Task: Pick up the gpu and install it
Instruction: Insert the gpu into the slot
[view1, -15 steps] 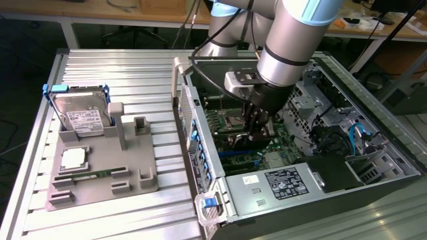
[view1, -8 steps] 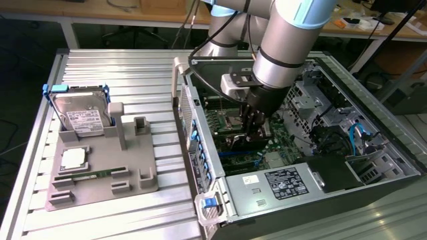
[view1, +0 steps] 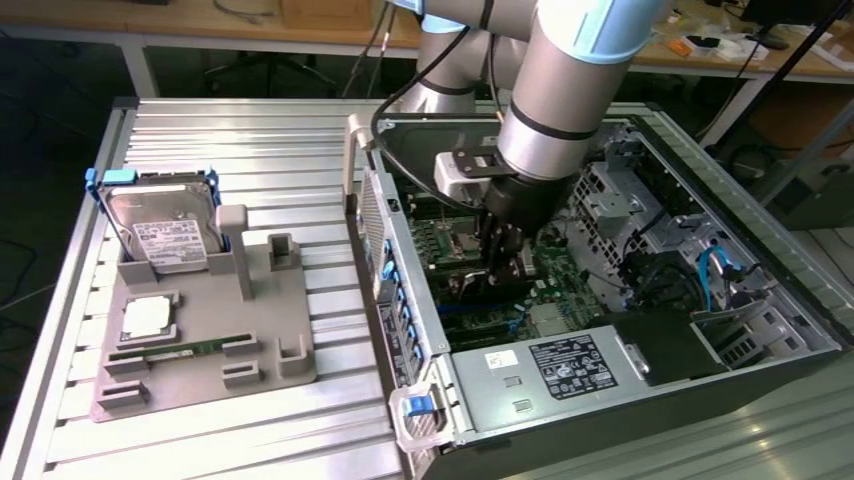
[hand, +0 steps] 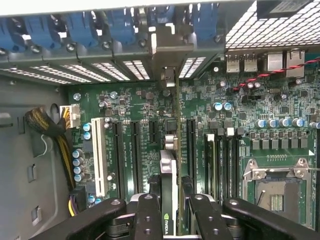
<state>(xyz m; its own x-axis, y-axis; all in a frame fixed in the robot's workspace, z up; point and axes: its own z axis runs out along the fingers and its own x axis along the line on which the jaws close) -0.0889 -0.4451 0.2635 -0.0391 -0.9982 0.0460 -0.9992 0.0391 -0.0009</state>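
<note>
Currently, UR arm (view1: 561, 90) reaches steeply down from upper bench side into open PC case (view1: 747, 330), wrist near vertical. Gripper (view1: 505, 272) low inside case, just above motherboard (view1: 561, 275); black fingers (hand: 147, 220) clenched on gpu (hand: 169, 200).

- Gpu: held edge-on betw. fingers, upright, lined up w/ expansion slots (hand: 135, 150); metal end bracket (hand: 167, 50) sits at rear slot openings of case. Whether seated in slot: can't tell.
- Grey fixture tray (view1: 200, 350) on ribbed table (view1: 267, 140), exterior view's left, well apart from case. Holds hard drive in blue frame (view1: 160, 225), CPU (view1: 144, 318), memory stick (view1: 180, 350).
- PSU w/ label (view1: 567, 365) at near end of case.
</note>
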